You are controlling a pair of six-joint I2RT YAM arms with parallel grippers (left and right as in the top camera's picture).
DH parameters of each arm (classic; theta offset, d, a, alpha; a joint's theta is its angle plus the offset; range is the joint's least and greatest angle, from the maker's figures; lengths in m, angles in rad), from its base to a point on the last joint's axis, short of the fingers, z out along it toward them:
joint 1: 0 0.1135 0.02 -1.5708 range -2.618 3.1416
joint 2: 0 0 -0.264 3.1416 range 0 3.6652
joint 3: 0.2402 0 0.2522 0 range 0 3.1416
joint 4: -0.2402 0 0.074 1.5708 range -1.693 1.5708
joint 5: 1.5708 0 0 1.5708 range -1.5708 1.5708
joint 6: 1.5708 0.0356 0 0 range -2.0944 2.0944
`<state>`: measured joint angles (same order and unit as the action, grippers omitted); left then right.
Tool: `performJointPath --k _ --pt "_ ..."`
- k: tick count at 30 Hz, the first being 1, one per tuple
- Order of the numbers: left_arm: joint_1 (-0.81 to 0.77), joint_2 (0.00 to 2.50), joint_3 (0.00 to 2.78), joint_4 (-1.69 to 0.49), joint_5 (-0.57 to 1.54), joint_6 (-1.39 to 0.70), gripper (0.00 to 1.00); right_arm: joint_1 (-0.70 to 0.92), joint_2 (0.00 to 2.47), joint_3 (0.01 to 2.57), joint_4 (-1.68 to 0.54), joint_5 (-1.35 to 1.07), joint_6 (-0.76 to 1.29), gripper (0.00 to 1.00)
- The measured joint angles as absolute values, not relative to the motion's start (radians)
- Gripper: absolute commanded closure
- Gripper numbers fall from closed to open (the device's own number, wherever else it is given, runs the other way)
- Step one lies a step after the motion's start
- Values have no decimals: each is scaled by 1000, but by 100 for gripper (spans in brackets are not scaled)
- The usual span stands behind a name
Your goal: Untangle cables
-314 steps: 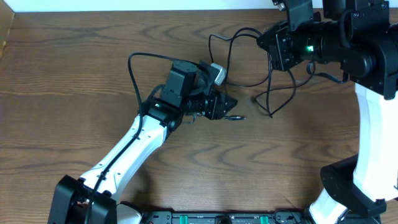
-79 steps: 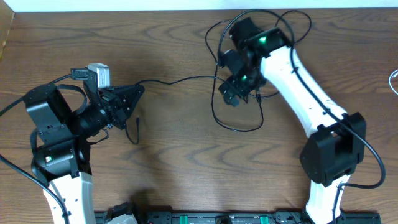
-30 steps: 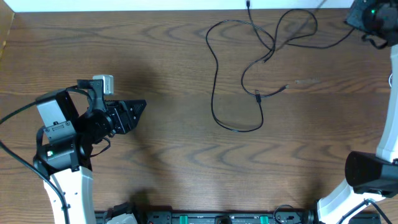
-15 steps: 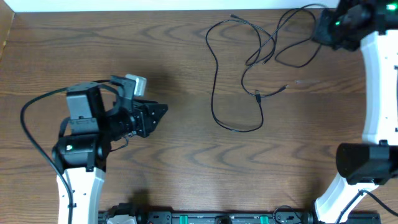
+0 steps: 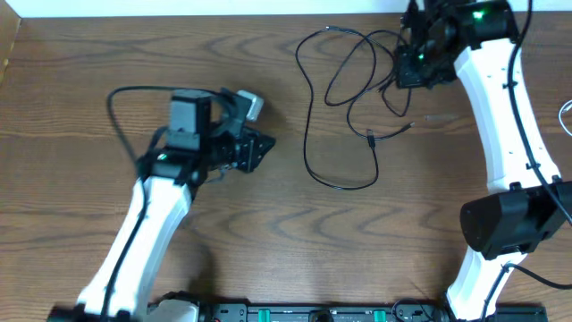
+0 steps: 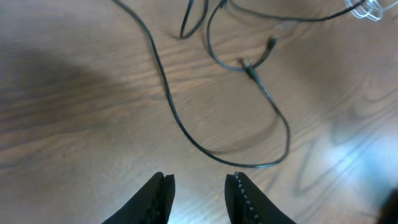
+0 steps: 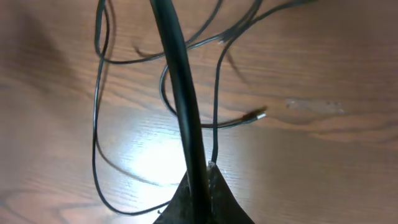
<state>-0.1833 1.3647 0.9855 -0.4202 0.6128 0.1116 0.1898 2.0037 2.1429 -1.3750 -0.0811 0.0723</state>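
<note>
Thin black cables point(image 5: 308, 134) lie in loose crossing loops on the wooden table at the upper middle, with a small plug end point(image 5: 370, 137) inside the loops. My right gripper point(image 5: 416, 64) hangs over the tangle's upper right and is shut on a black cable point(image 7: 180, 81), which runs up from its closed tips point(image 7: 202, 171). More black strands point(image 7: 96, 112) lie below it on the wood. My left gripper point(image 5: 261, 149) is left of the loops and apart from them. Its fingers point(image 6: 163, 194) stand open with only bare wood between them, and the cable loop point(image 6: 186, 134) lies just ahead.
A white cable point(image 5: 566, 112) shows at the table's right edge, and a pale loop point(image 6: 364, 7) in the left wrist view's top corner. The table's back edge point(image 5: 223, 15) meets a white wall. A short pale mark point(image 5: 440, 117) sits on the wood right of the loops.
My left arm has swung right toward the cable loops, its jaws narrowing. My right gripper has come left and down from the far corner to the tangle, dragging the upper loops along.
</note>
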Motion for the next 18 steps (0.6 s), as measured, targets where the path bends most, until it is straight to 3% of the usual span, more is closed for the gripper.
performJointPath --k 18 --pt "-293 1774 973 58 517 -56 68 198 2004 2143 -1454 -72 68 99"
